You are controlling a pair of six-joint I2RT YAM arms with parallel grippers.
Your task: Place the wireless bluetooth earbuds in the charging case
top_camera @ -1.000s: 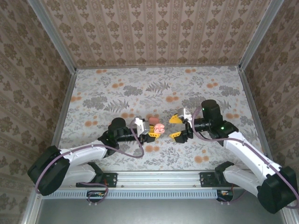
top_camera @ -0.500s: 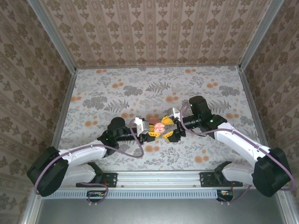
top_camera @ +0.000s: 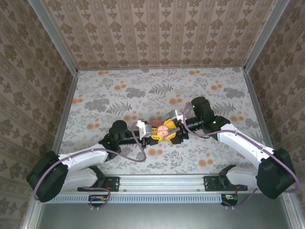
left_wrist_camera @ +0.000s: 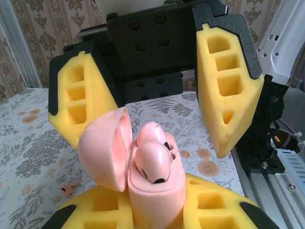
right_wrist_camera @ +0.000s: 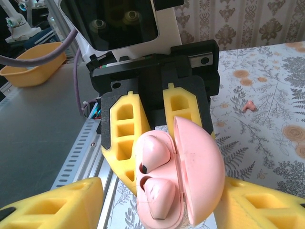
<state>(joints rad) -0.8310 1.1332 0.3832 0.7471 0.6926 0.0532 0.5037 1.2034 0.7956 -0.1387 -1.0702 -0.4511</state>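
The coral-pink charging case (left_wrist_camera: pixel 157 195) stands upright with my left gripper (left_wrist_camera: pixel 155 212) shut on its lower body, the hinged lid (left_wrist_camera: pixel 102 148) swung open to the side. Two pink wireless earbuds (left_wrist_camera: pixel 152 162) sit in its pockets, one behind the other. In the right wrist view the same case (right_wrist_camera: pixel 143 191) shows both earbuds (right_wrist_camera: pixel 155 152) beside the lid (right_wrist_camera: pixel 202 171). My right gripper (right_wrist_camera: pixel 162 212) is open, its yellow fingers (left_wrist_camera: pixel 228 90) standing on either side of the case. From above, the case (top_camera: pixel 163 129) sits between left gripper (top_camera: pixel 155 134) and right gripper (top_camera: pixel 170 130).
A small pink piece (left_wrist_camera: pixel 69 189) lies loose on the floral table, also visible as a pink piece (right_wrist_camera: pixel 249 107) behind the case. Flat orange blotches (top_camera: pixel 155 151) are printed on the cloth. A yellow bin (right_wrist_camera: pixel 31 69) sits beyond the front rail (top_camera: pixel 162 180).
My right arm has swung left and its open fingers now bracket the case. The left gripper has kept hold of the case in place.
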